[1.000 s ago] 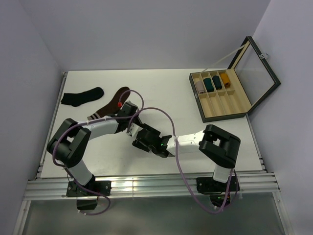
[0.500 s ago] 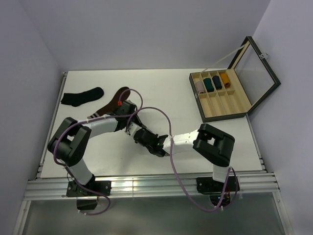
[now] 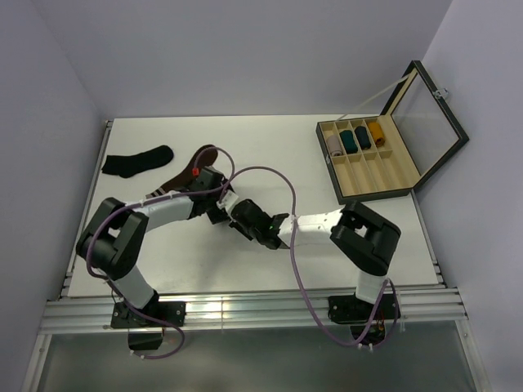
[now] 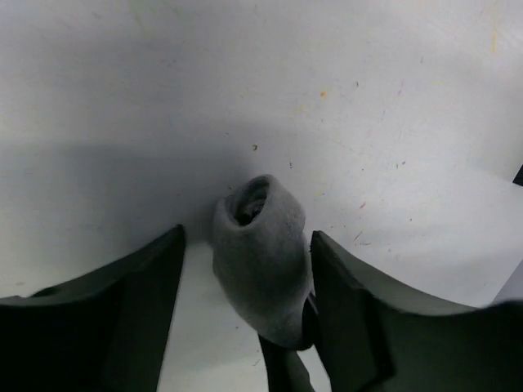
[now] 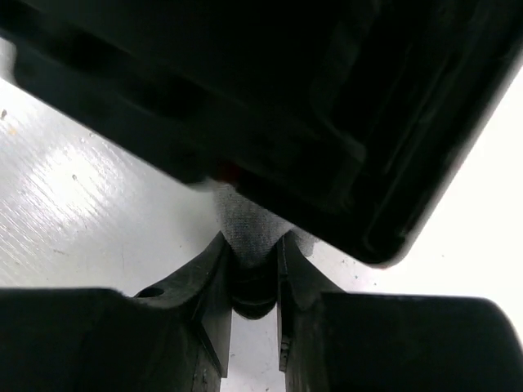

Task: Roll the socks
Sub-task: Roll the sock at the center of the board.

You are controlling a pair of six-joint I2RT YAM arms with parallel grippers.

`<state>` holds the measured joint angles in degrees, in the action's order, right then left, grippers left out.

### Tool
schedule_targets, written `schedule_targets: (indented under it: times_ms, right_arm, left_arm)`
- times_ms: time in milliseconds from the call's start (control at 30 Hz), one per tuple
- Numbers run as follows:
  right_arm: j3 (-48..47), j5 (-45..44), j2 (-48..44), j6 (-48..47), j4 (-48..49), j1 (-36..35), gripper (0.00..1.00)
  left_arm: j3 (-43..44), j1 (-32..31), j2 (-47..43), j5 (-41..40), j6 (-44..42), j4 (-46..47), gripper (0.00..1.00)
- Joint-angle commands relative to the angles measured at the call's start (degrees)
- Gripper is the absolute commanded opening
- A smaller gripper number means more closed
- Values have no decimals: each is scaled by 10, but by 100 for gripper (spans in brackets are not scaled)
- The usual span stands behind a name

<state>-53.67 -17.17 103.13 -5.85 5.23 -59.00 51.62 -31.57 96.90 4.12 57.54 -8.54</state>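
When one goes from the left side of the table [image 3: 278, 147], a plain black sock [image 3: 135, 161] lies flat near the far-left corner. Just right of it lies a dark brown sock [image 3: 185, 173] with pale striped cuff, also flat; the two are apart.

Next comes the left gripper [image 4: 247, 241], low over the table, a bit left of centre. Its hold is released: the fingers [image 4: 135, 306] stand apart w/ the rolled grey sock [image 4: 261, 253] between them. There is a clear gap on one side; on the other side the roll is v. close to the finger, touching or not cannot be told. The roll rests on the table, its open end to the far side.

Directly right of it is the right gripper [image 5: 252, 278], facing the left one. It is clenched on the near end of the same roll, grey fabric squeezed between both fingers [image 5: 211, 273]. A 2nd sock inside the roll cannot be made out.

At the far right stands an open wooden box [image 3: 376, 193], lid up, w/ four rolled socks [image 3: 347, 140] in its back compartments.
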Motion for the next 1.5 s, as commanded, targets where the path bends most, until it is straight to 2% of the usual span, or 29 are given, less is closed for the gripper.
schedule_targets:
  times_ms: [0,67,200,300,433,567,700,867,1000,1233,1333,1433,1467]
  right_arm:
    - [16,91,22,58,-85,20,0]
    - [15,96,23,73,-89,20,0]
    - [17,132,25,92,-91,33,0]
    - [18,165,23,107,-85,44,0]
    - [20,206,22,116,-73,60,0]
    - [11,212,35,115,-79,61,0]
    - [11,223,40,118,-76,63,0]
    - [8,233,44,118,-77,69,0]
    - [8,240,45,120,-76,71,0]
    - [3,261,48,124,-77,78,0]
    - [-1,273,51,127,-80,81,0]
    - [-3,278,49,130,-80,84,0]
    - [-2,278,48,132,-80,84,0]
  left_arm:
    - [-18,23,-43,-24,-5,-41,71]
    - [-23,42,-58,-27,6,-35,77]
    - [-28,68,-105,-39,23,-33,81]
    - [-49,78,-136,-54,35,-18,82]
    - [-103,78,-146,-11,71,36,83]
    - [-146,64,-143,7,105,112,82]
    - [-151,35,-129,-15,108,147,83]
    - [-182,20,-128,-29,133,234,84]
    - [-188,20,-106,-34,144,245,83]
    - [-180,13,-55,-33,156,229,71]
    - [-173,3,-44,-39,155,206,61]
    - [-162,-2,-35,-39,150,180,41]
    - [-160,-2,-33,-39,147,176,30]
